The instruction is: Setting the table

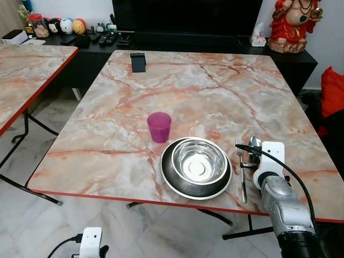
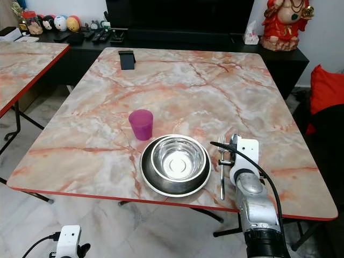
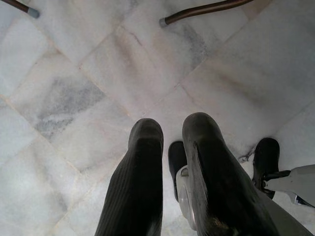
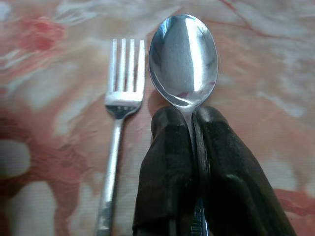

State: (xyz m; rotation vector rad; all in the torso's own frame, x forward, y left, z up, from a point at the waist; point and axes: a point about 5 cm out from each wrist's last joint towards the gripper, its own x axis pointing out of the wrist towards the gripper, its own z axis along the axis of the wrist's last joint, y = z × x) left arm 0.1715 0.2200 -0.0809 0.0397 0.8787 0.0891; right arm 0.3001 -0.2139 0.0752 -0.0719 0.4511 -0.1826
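Note:
A steel spoon (image 4: pixel 183 59) lies on the marble table (image 1: pixel 204 91), with my right gripper (image 4: pixel 194 129) shut on its handle just behind the bowl. A fork (image 4: pixel 118 113) lies on the table right beside it, on the plate's side. In the head views the spoon (image 1: pixel 255 143) and fork (image 1: pixel 242 172) sit to the right of a steel bowl (image 1: pixel 198 161) standing in a steel plate (image 1: pixel 167 177). A purple cup (image 1: pixel 159 127) stands upright just beyond the plate's left. My left gripper (image 3: pixel 172 147) hangs idle over the floor, fingers a narrow gap apart, holding nothing.
A small black stand (image 1: pixel 138 62) sits at the table's far edge. A second marble table (image 1: pixel 21 75) is to the left. A dark sideboard (image 1: pixel 177 45) with ornaments and a red statue (image 1: pixel 290 24) runs along the back. Something red (image 1: pixel 333 91) is at the right.

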